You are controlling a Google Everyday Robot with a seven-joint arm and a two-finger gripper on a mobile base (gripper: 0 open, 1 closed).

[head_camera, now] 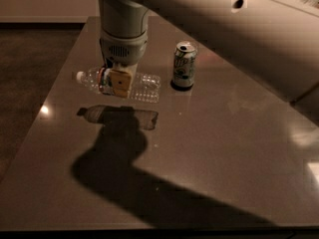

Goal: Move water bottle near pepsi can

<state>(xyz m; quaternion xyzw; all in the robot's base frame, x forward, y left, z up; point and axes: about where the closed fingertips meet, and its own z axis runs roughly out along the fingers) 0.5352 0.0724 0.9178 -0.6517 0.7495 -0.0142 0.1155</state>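
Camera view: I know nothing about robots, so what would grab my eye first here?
The huge pale arm sweeps in from the upper right and ends in an end effector at upper left, which grips a clear bottle held sideways above the table. The bottle's dark shadow lies just below it on the glossy top. A white-and-green can stands upright to the bottle's right, apart from it.

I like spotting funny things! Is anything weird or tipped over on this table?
The water bottle is sideways, but not fallen: the pincer, left of the white-and-green can, grips its middle and holds it above the table, its shadow lying apart below. The can stands upright. Nothing is spilled.
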